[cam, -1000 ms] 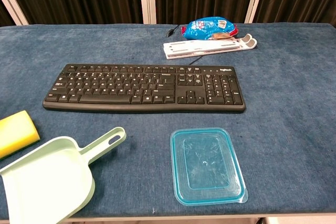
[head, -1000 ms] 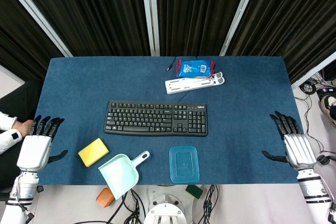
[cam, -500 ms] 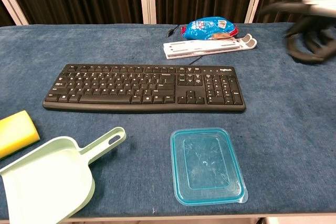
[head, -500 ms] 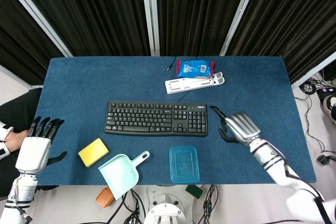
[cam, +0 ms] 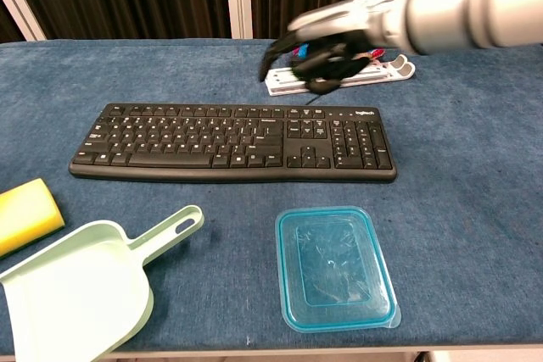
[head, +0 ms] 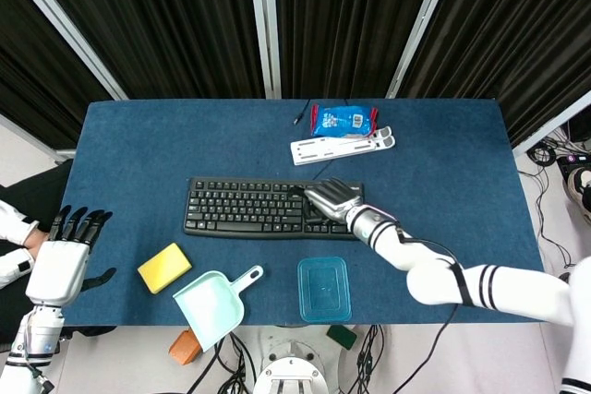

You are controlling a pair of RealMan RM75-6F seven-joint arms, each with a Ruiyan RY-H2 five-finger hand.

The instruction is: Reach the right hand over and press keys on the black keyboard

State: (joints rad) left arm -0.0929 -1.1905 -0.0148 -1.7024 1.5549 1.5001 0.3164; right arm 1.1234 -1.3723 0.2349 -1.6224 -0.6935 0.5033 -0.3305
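The black keyboard (head: 273, 208) (cam: 233, 142) lies across the middle of the blue table (head: 138, 154). My right hand (head: 331, 198) (cam: 327, 40) has come in from the right and hovers above the keyboard's right part, over the arrow and number keys. It is blurred in the chest view. One finger stretches out to the left and the others curl in, holding nothing. In the chest view it is clear of the keys. My left hand (head: 63, 260) rests at the table's left edge with its fingers spread and empty; only the head view shows it.
A yellow sponge (head: 164, 267) (cam: 25, 214) and a pale green dustpan (head: 212, 302) (cam: 85, 286) lie front left. A blue-rimmed clear lid (head: 324, 289) (cam: 335, 267) sits in front of the keyboard. Behind it are a white stand (head: 342, 146) (cam: 373, 72) and a blue packet (head: 343, 120).
My right arm swung from the table's right edge leftward until the hand came over the keyboard's right end, its fingers curling on the way. The left hand stayed put.
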